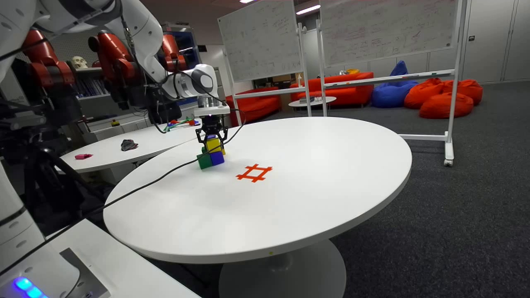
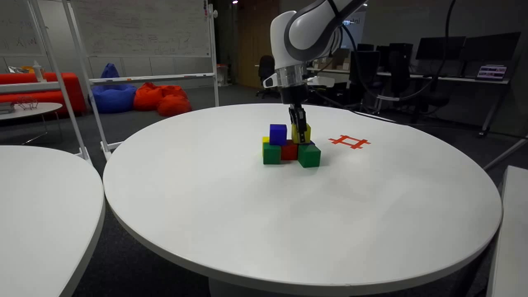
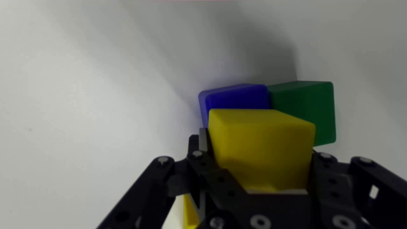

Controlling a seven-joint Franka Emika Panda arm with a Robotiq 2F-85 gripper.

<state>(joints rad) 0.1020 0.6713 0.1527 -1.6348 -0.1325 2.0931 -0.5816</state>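
The yellow block (image 3: 264, 146) is pinched by the gripper (image 1: 213, 140) on opposite sides; below it, a blue block (image 3: 237, 98) is partly covered.

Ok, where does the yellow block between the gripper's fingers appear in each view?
In an exterior view: yellow block left of centre, near mid-height.
In an exterior view: yellow block just right of centre, partly hidden by the gripper.
Wrist view: yellow block right of centre, below mid-height.
Shared landmark: the green block close below it in both exterior views; in the wrist view, green block at its upper right.
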